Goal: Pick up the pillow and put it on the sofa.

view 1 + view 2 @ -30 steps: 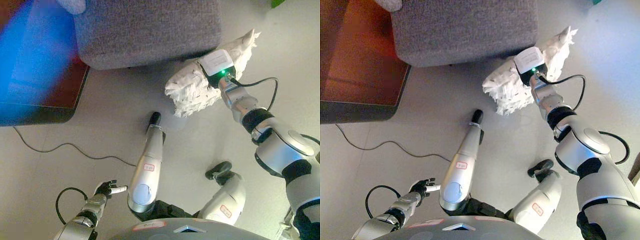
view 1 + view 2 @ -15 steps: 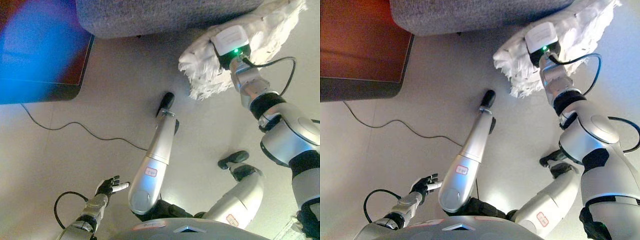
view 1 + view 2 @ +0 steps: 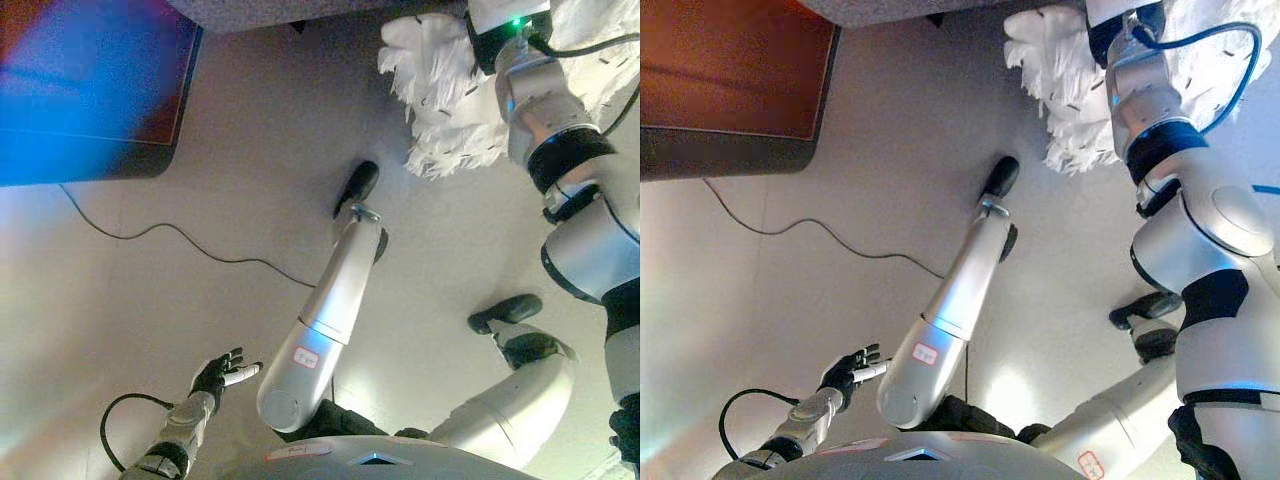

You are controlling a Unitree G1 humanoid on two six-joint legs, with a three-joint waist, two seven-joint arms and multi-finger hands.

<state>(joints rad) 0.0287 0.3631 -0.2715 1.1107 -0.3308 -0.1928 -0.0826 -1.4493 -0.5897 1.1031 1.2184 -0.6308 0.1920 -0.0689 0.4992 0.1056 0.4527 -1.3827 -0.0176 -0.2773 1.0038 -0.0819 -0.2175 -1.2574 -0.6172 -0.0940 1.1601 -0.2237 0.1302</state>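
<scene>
Pillow (image 3: 440,100): white, with a ragged fringed edge. It sits at the upper right of both views, lying on the floor (image 3: 200,300), against the end of my right arm. Its upper part runs past the top edge of both views.

Right hand: over the pillow and cut by the top of both views. I cannot tell whether its fingers are gripping, curled or loose.

Left hand (image 3: 215,375): low at the lower left, over the floor, well apart from the pillow. Fingers spread and relaxed, one white tip showing, nothing in it.

Sofa (image 3: 910,8): grey fabric, only its lower edge visible as a strip along the top of both views. The pillow is just beside that edge, to its right; whether the two touch I cannot tell.

Dark panel (image 3: 730,90): upper left, a flat slab with a thick dark rim. The right eye view shows its surface as reddish brown wood tone; in the left eye view that surface is washed blue by glare.

Thin cord (image 3: 180,232): a dark line curving across the floor from the panel's lower corner toward the middle.

Writing: no print on the pillow, sofa or panel that I can read in either view.
</scene>
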